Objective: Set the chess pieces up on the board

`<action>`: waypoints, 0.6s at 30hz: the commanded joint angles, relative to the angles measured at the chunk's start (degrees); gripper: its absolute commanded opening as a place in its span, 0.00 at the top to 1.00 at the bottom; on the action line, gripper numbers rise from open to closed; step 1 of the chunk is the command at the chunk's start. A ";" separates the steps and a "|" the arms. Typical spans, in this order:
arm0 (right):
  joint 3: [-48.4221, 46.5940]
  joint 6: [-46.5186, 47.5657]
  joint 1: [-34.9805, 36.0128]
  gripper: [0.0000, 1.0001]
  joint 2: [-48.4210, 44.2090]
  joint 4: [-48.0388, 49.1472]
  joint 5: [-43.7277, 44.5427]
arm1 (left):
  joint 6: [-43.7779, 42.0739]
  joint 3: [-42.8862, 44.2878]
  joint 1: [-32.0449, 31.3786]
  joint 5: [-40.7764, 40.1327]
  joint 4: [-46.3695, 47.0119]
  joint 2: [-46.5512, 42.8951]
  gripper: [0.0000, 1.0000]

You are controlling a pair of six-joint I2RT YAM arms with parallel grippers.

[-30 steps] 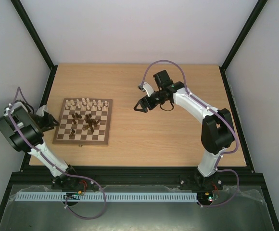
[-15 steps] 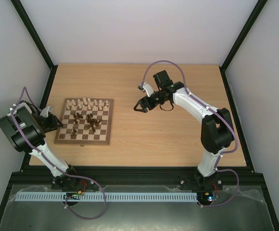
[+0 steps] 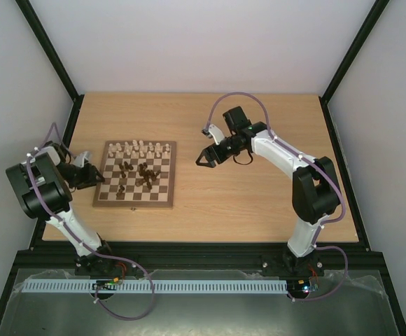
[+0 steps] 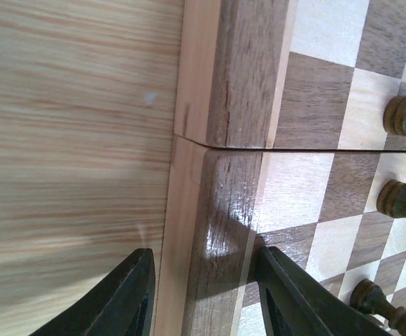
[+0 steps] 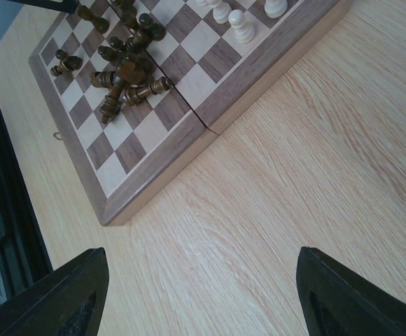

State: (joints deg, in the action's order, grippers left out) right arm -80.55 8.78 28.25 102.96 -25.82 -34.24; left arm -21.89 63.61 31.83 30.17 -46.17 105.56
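Note:
The board [image 3: 134,203] lies on the left half of the table. Pale chess pieces [image 3: 141,148] stand in a row along its far edge. Dark pieces [image 3: 136,173] are bunched in its middle, several lying on their sides. My left gripper [image 3: 94,178] is at the board's left edge. In the left wrist view its jaws [image 4: 204,250] straddle the board's border [image 4: 238,91], one finger over the table and one on the board. My right gripper [image 3: 201,159] hangs open and empty to the right of the board, over bare table [image 5: 199,255].
The right wrist view shows the board's near right corner [image 5: 154,164], the fallen dark pieces [image 5: 122,70] and a few pale pieces [image 5: 241,24]. A black frame rail [image 3: 70,133] runs along the table's left side behind the left arm.
The board has slid to the right across the table, and the left gripper has moved right with it at its left edge. The right gripper has barely moved.

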 commanded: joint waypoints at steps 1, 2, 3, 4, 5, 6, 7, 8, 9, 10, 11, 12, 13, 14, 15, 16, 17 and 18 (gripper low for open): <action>1.29 -1.79 -0.04 0.26 -1.51 -0.42 1.39 | 1.80 -2.24 -3.99 0.06 1.39 0.50 0.56; 1.44 -3.08 -0.04 0.27 -1.50 -0.02 3.08 | 2.11 -2.29 -5.05 0.06 1.65 0.52 0.56; 1.64 -4.06 -0.04 0.27 -1.58 0.52 4.52 | 2.48 -2.35 -5.76 0.13 1.88 0.53 0.56; 1.90 -4.87 -0.04 0.27 -1.61 0.84 5.82 | 2.80 -2.33 -6.54 0.19 2.12 0.57 0.56; 2.27 -5.73 -0.08 0.27 -1.46 1.06 6.82 | 3.12 -2.35 -7.28 0.23 2.29 0.71 0.56; 2.58 -6.44 -0.11 0.28 -1.38 1.44 7.63 | 3.43 -2.28 -8.02 0.31 2.46 0.83 0.56; 2.99 -7.21 -0.12 0.28 -1.13 1.74 8.16 | 3.72 -2.16 -8.86 0.32 2.55 0.95 0.56; 3.45 -7.87 -0.12 0.29 -0.85 2.09 8.37 | 4.08 -2.09 -9.61 0.32 2.76 1.19 0.56; 3.78 -8.39 -0.13 0.30 -0.52 2.40 8.33 | 4.39 -2.01 -10.49 0.35 3.03 1.31 0.56; 4.01 -8.99 -0.13 0.30 -0.23 2.75 8.20 | 4.81 -1.94 -11.43 0.33 3.16 1.38 0.56; 4.21 -9.54 -0.13 0.31 0.16 3.00 8.07 | 5.16 -1.78 -12.32 0.32 3.33 1.59 0.56; 4.30 -9.98 -0.13 0.31 0.55 3.20 7.98 | 5.53 -1.51 -13.26 0.37 3.51 1.72 0.56; 4.49 -10.20 -0.13 0.32 0.97 3.47 7.94 | 6.03 -1.28 -14.23 0.40 3.68 1.88 0.56; 4.59 -10.20 -0.13 0.32 1.31 3.56 7.86 | 6.39 -1.10 -15.12 0.41 3.90 2.12 0.56; 4.66 -10.00 -0.19 0.33 1.75 3.50 7.87 | 6.82 -0.90 -16.07 0.41 4.08 2.35 0.56; 4.62 -9.82 -0.21 0.33 2.36 3.28 7.75 | 7.34 -0.69 -16.98 0.41 4.23 2.56 0.56; 4.56 -9.38 -0.29 0.33 2.94 2.98 7.29 | 7.48 -0.47 -17.98 0.30 4.20 2.81 0.56; 4.49 -8.52 -0.38 0.34 3.63 2.42 5.93 | 7.64 -0.24 -19.05 0.26 3.98 3.03 0.56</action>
State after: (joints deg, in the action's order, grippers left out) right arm -76.71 0.12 28.18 103.90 -22.26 -26.55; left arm -16.01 63.31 16.67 31.51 -42.92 105.73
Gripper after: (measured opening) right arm 0.668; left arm 0.438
